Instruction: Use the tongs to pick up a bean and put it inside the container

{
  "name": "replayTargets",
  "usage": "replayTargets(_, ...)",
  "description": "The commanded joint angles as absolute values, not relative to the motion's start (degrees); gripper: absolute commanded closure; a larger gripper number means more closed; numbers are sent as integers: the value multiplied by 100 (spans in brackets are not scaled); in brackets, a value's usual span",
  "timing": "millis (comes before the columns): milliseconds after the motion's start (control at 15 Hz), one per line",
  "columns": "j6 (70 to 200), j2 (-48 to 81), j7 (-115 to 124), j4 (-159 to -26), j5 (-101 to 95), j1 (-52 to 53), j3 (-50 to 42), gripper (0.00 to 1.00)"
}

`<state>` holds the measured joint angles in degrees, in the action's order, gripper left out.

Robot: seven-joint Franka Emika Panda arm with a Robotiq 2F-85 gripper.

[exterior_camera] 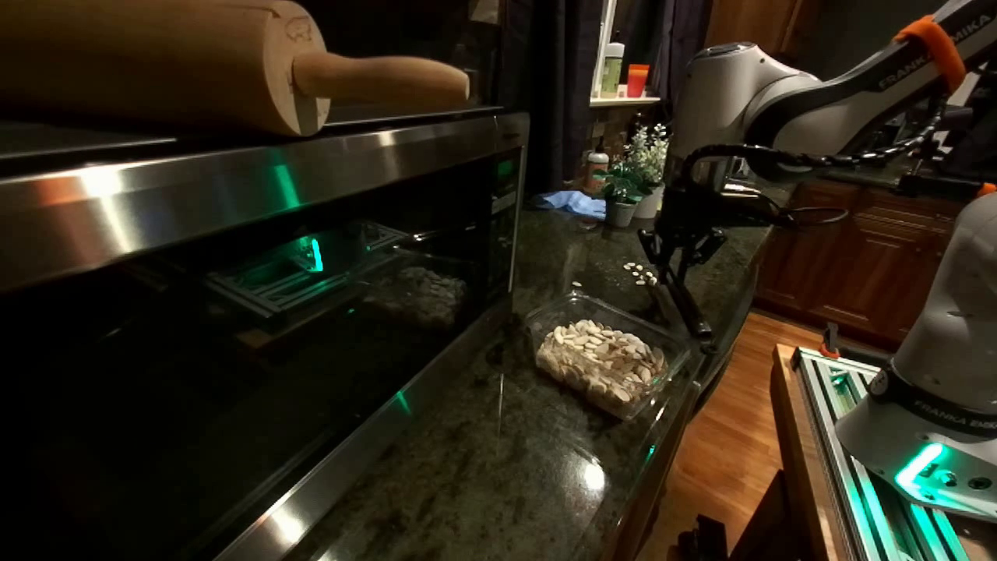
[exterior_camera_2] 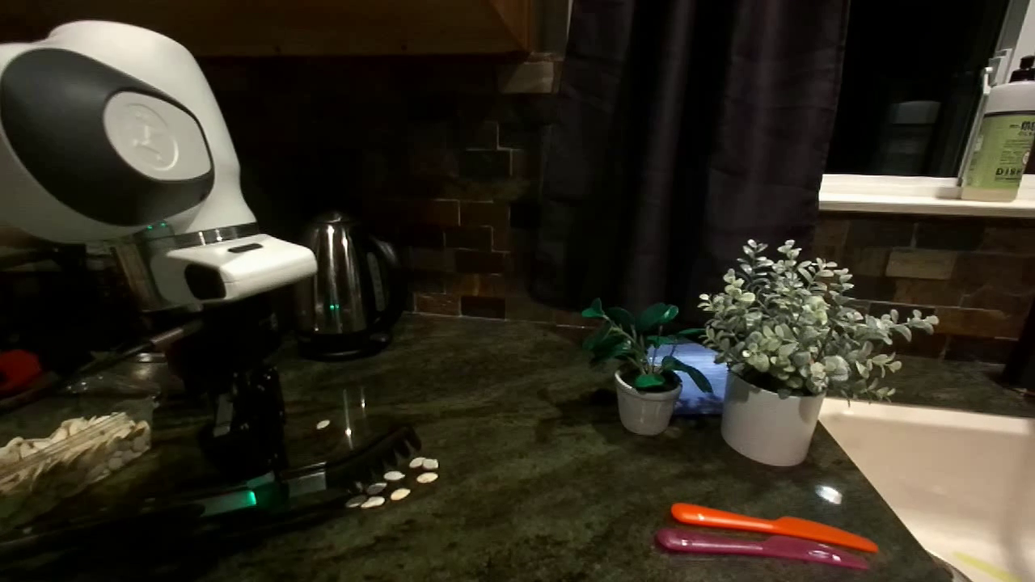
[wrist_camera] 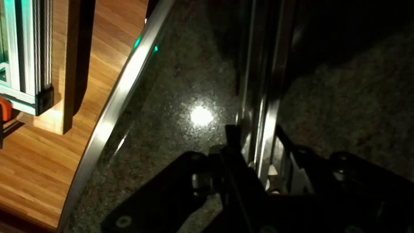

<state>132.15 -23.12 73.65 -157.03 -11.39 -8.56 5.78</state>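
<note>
My gripper point(wrist_camera: 255, 129) is shut on the tongs point(wrist_camera: 271, 119), whose silvery arms run up between its fingers in the wrist view. In an exterior view the tongs point(exterior_camera_2: 307, 478) lie nearly level, low over the counter. Their dark, toothed end point(exterior_camera_2: 388, 453) is close to several loose pale beans point(exterior_camera_2: 400, 493); whether it touches any of them, I cannot tell. The same loose beans point(exterior_camera: 640, 274) appear beyond the gripper point(exterior_camera: 674, 274) in an exterior view. A clear plastic container point(exterior_camera: 615, 310), partly filled with pale beans point(exterior_camera: 600, 358), stands beside the gripper.
A microwave point(exterior_camera: 350, 335) with a rolling pin point(exterior_camera: 179, 62) on top borders the counter. Farther along are two potted plants point(exterior_camera_2: 775, 428), an orange knife point(exterior_camera_2: 768, 524), a purple knife point(exterior_camera_2: 760, 546) and the sink point(exterior_camera_2: 930, 453). A kettle point(exterior_camera_2: 333, 283) stands behind.
</note>
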Motion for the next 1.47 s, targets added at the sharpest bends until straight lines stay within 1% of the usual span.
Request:
replayTargets(0, 12527, -3092, 7510, -15826, -835, -664, 695, 93)
replayTargets(333, 11707, -3861, 7190, -15811, -759, -332, 874, 93)
replayTargets(733, 11378, -4534, 5947, -15782, -341, 401, 915, 93)
replayTargets(1067, 11130, -4721, 4678, -15759, -130, 812, 1080, 93)
replayTargets(1400, 11312, -4555, 3450, -15728, -203, 1011, 1322, 93)
